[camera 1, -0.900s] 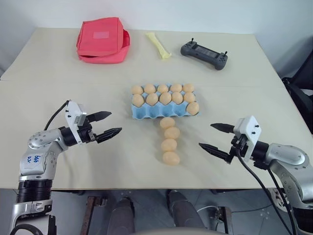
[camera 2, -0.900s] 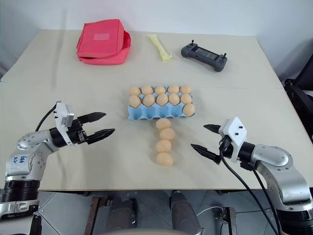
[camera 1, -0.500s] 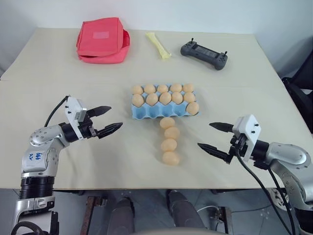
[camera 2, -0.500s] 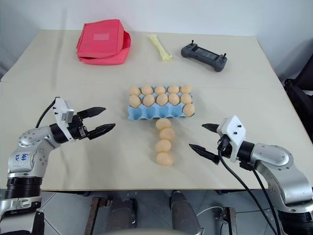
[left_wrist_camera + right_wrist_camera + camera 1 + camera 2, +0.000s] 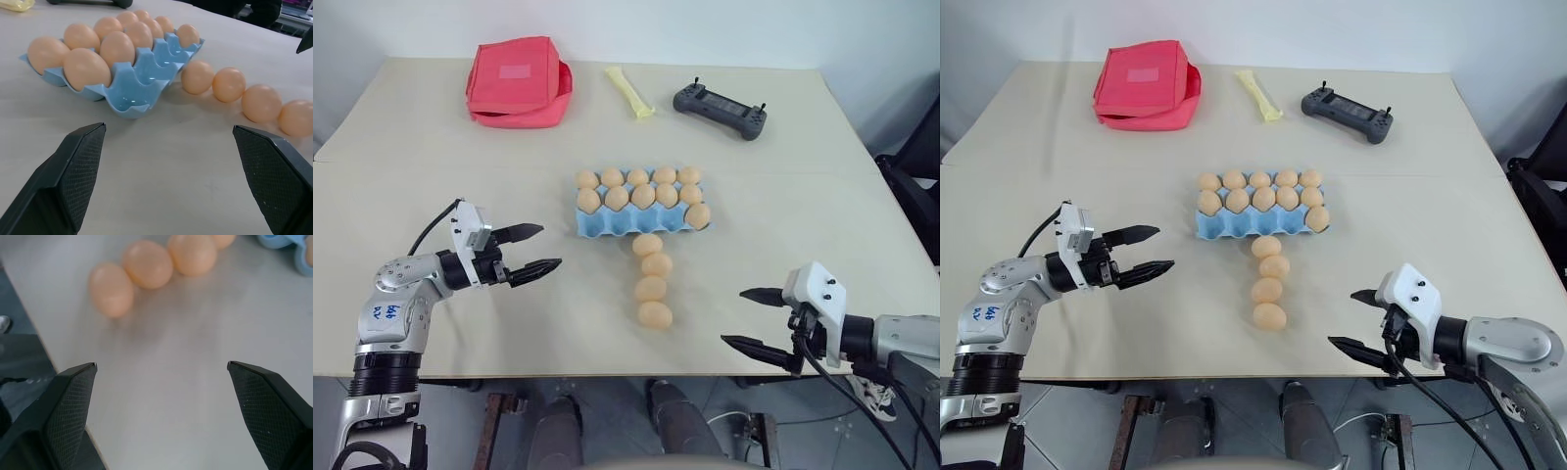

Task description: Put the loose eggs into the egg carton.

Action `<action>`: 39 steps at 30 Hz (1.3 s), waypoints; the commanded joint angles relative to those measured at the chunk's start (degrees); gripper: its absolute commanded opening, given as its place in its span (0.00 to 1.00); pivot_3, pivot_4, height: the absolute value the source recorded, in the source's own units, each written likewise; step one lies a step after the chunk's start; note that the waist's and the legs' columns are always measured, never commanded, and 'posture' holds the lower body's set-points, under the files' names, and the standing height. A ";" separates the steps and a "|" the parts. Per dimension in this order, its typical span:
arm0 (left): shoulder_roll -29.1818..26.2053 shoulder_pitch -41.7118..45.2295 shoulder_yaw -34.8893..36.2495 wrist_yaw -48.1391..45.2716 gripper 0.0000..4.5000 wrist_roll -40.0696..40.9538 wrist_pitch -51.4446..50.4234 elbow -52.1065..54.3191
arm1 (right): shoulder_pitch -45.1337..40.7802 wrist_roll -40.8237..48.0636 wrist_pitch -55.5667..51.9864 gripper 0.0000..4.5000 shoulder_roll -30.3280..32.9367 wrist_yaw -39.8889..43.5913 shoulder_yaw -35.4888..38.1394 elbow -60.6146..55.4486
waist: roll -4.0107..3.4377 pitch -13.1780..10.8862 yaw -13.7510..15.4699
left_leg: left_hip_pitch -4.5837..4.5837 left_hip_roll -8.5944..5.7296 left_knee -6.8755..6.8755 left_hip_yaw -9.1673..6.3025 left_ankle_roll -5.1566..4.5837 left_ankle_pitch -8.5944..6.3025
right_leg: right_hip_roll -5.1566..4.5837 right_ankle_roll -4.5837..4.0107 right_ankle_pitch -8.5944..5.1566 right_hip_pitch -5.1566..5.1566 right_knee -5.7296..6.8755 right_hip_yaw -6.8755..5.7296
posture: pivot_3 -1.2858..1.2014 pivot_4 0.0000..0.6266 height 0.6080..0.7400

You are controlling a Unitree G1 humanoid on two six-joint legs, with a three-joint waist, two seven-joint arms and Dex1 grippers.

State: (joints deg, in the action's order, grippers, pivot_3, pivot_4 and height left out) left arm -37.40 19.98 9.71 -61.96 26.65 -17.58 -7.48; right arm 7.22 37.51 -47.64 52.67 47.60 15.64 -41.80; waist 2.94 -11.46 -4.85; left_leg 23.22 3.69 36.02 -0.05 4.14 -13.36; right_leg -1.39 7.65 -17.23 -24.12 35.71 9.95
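Blue handwriting stands on a white label on the left arm's forearm; its characters are too small to read. No other text is legible.

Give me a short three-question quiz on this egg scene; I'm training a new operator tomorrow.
1. How many loose eggs lie on the table outside the egg carton?
2. True or false: the left gripper holds an egg.
3. Which stands nearer the table's front edge? A) the right gripper B) the left gripper C) the red pouch

Key
1. Four, in a row running from the carton toward the front edge.
2. False; its fingers are open and empty.
3. A
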 commanded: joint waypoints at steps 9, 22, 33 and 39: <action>-1.34 -3.97 1.76 0.11 0.98 2.09 -2.49 7.14 | -6.74 -1.24 2.34 1.00 0.58 2.22 -9.61 0.71 | 0.00 0.00 0.07 | 0.02 0.01 -0.11 0.01 -0.02 -0.08 | -0.02 -0.03 -0.04 0.06 -0.19 0.00 | 0.52 0.24 1.00; -1.82 -7.26 2.64 1.23 0.98 3.30 -4.55 11.46 | -13.25 -6.54 12.61 1.00 -3.82 10.41 -22.45 11.65 | 0.00 0.00 -0.03 | -0.02 0.02 -0.04 0.00 -0.04 -0.09 | -0.03 -0.01 -0.05 0.10 -0.18 -0.02 | 0.52 0.24 1.00; -2.89 -6.96 2.94 1.11 0.98 3.59 -4.84 11.44 | -21.75 -13.02 18.83 1.00 -9.85 14.33 -29.21 24.17 | -0.01 -0.01 -0.06 | -0.01 0.01 -0.06 0.00 -0.04 -0.09 | -0.02 -0.01 -0.05 0.10 -0.18 -0.02 | 0.52 0.24 1.00; -3.03 -7.51 3.09 0.97 0.98 3.85 -5.02 11.82 | -24.34 -13.97 17.78 1.00 -12.91 14.42 -31.09 25.31 | -0.02 -0.01 -0.05 | -0.01 0.02 -0.07 -0.01 -0.04 -0.09 | -0.02 -0.01 -0.05 0.09 -0.16 -0.03 | 0.52 0.24 1.00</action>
State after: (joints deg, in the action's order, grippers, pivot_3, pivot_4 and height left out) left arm -39.40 12.75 11.38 -60.67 29.09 -22.73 1.97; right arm -16.31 23.34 -30.04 40.21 61.70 -15.57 -15.95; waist 2.93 -11.48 -4.90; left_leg 23.21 3.70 35.95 -0.06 4.10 -13.45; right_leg -1.41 7.63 -17.28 -24.03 35.55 9.93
